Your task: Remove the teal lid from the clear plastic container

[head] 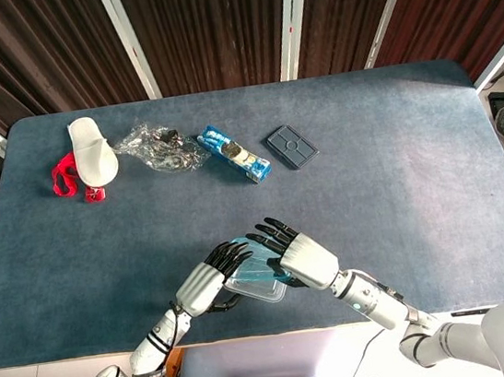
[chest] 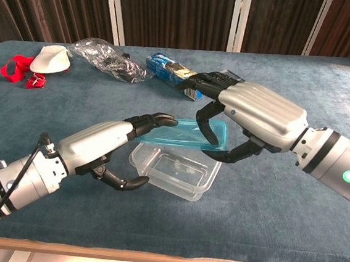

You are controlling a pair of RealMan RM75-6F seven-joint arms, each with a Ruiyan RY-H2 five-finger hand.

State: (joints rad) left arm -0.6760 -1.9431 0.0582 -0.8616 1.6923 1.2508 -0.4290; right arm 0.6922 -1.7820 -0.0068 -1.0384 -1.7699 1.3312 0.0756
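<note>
Showing the teal lid point(chest: 194, 133) raised clear of the clear plastic container point(chest: 172, 173), which sits open on the bench point(head: 397, 160) near the middle of its front edge. Right hand point(chest: 251, 116) pinches the lid between thumb below and fingers point(chest: 208, 123) curled over its right end, holding it roughly level just above the container's far side. Left hand point(chest: 108, 146) holds nothing firmly: its fingertips point(chest: 157, 119) touch the lid's far-left edge while its thumb hooks toward the container's left wall, apparently steadying it. Judged from this, separation is essentially done; what remains is carrying the lid aside and setting it down.

Along the far-left part of the bench lie a white slipper point(head: 93, 150) with a red strap point(head: 65, 175), a crumpled clear bag point(head: 159, 146), a blue snack packet point(head: 235, 153) and a dark flat case point(head: 291, 146). All are well apart from the hands; nothing obstructs a set-down beside the container.
</note>
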